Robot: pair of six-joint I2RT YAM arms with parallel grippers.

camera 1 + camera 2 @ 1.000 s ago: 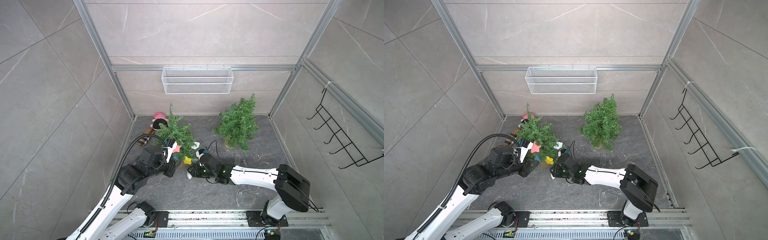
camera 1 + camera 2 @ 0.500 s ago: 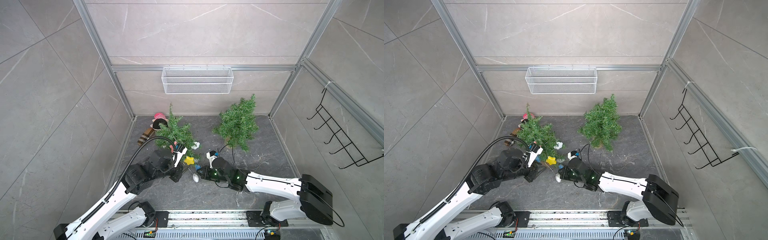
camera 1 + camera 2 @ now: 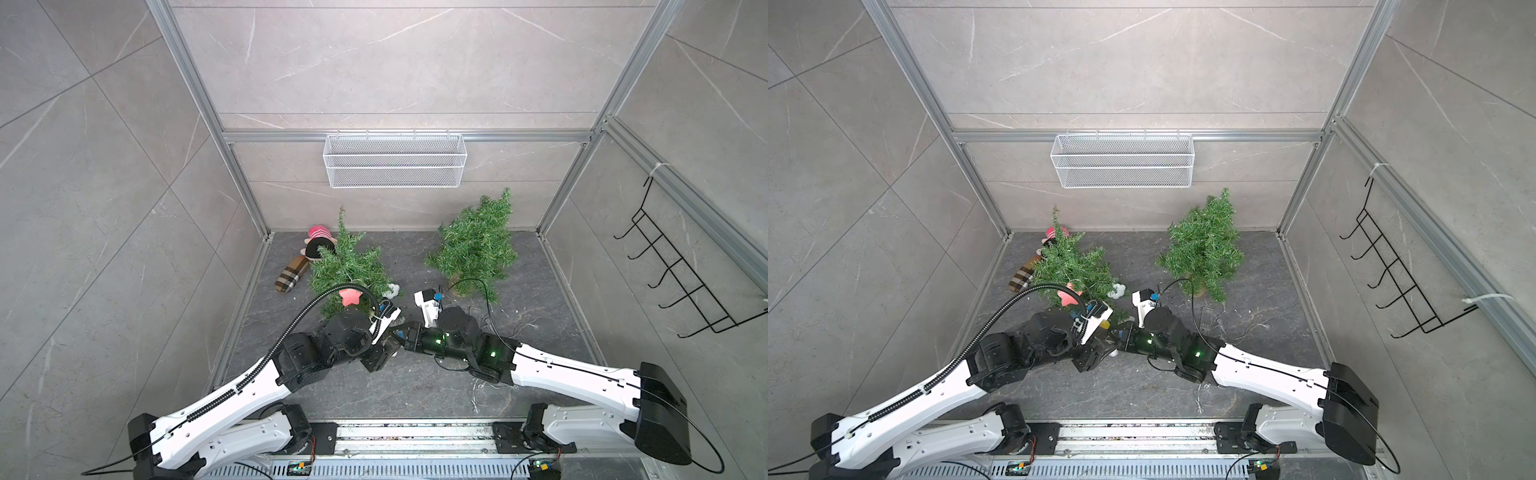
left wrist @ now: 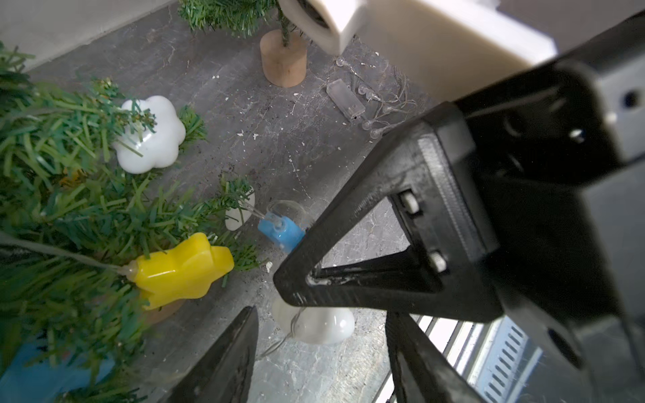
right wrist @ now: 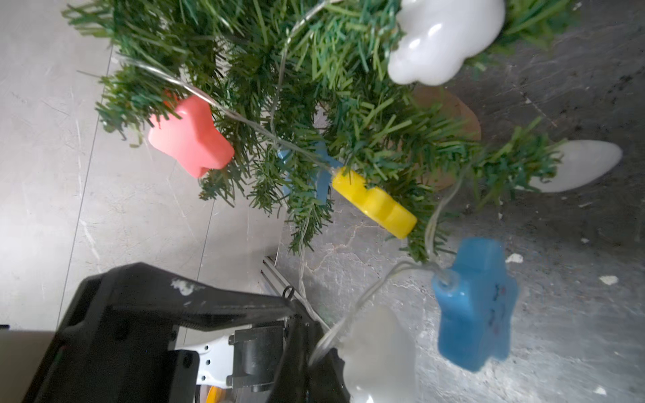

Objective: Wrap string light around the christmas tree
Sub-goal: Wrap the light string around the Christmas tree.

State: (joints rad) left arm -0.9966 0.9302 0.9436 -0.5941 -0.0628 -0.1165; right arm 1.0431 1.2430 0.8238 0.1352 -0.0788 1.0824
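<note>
Two sets, right jaws pinching string light [image 5: 474,307] wire, left jaws spread apart.

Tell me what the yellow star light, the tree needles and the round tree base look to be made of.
Yellow star light: looks like moulded plastic, smooth and glossy, with soft highlights and rounded edges.
Tree needles: likely plastic strips, matt green, seen as flat, evenly cut blades.
Round tree base: probably bare wood, pale brown and dull, with no shine.
</note>
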